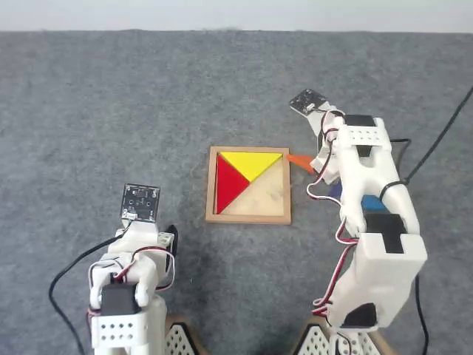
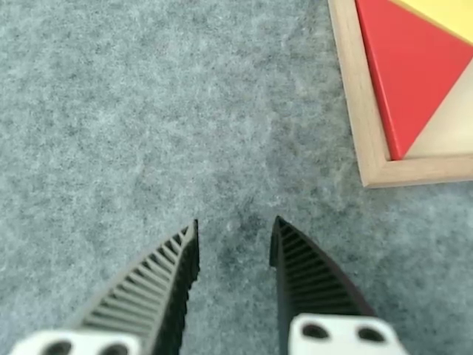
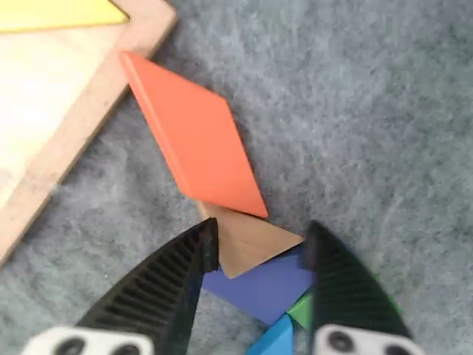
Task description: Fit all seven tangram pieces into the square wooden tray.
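The square wooden tray lies mid-table with a yellow triangle along its far side and a red triangle on its left. An orange parallelogram lies just outside the tray's corner. Beside it huddle a tan triangle, a violet-blue piece, a green piece and a light blue piece. My right gripper is open, its fingers either side of the tan triangle. My left gripper hangs open over bare carpet near the tray's near-left corner.
Grey carpet covers the table. The right arm stands over the loose pieces to the right of the tray, hiding most of them from above. The left arm sits at the near left. Cables trail beside both arm bases.
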Controlling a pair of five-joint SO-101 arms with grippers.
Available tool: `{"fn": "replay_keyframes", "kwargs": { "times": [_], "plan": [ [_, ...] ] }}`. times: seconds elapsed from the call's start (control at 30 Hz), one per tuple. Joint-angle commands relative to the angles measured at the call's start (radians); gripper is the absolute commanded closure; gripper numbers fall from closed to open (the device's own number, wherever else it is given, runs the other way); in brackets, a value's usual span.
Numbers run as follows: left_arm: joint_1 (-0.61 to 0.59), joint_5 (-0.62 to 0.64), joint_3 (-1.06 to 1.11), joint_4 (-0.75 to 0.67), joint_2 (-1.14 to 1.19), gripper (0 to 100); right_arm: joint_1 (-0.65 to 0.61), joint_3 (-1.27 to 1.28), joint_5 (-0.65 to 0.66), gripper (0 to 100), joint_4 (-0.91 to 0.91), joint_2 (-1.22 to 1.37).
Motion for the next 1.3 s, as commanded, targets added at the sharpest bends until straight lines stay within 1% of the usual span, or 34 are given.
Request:
{"fn": "replay_keyframes", "kwargs": {
  "times": [0.0, 0.1, 0.2, 0.4, 0.57, 0.7, 0.8, 0.97, 1.1, 1.17, 1.27],
  "plan": [
    [0.002, -0.006, -0.008, 0.009, -0.028, 85, -0.091, -0.044, 0.025, 73.8, 0.01, -0.018],
    [0.002, -0.006, -0.008, 0.009, -0.028, 85, -0.142, -0.015, 0.068, 73.8, 0.001, -0.019],
    [0.002, -0.006, -0.008, 0.009, -0.028, 85, -0.168, -0.015, 0.061, 73.8, -0.028, -0.008],
    [0.002, -0.006, -0.008, 0.009, -0.028, 85, -0.137, -0.011, 0.034, 74.7, -0.119, -0.005],
    [0.002, -0.006, -0.008, 0.009, -0.028, 85, -0.137, -0.012, 0.041, 84.1, -0.174, 0.042],
    [0.002, -0.006, -0.008, 0.009, -0.028, 85, -0.136, -0.017, 0.041, 82.9, -0.186, 0.093],
    [0.002, -0.006, -0.008, 0.009, -0.028, 85, -0.125, -0.029, 0.04, 83.8, -0.176, 0.094],
    [0.002, -0.006, -0.008, 0.009, -0.028, 85, -0.074, -0.031, 0.034, 91.3, -0.171, 0.053],
    [0.002, -0.006, -0.008, 0.009, -0.028, 85, -0.038, -0.032, 0.031, 95.7, -0.093, -0.001],
    [0.002, -0.006, -0.008, 0.009, -0.028, 85, -0.028, -0.032, 0.031, 96.1, -0.038, -0.033],
    [0.002, -0.006, -0.008, 0.009, -0.028, 85, -0.027, -0.032, -0.006, 96.1, 0.03, -0.085]
  ]
}}
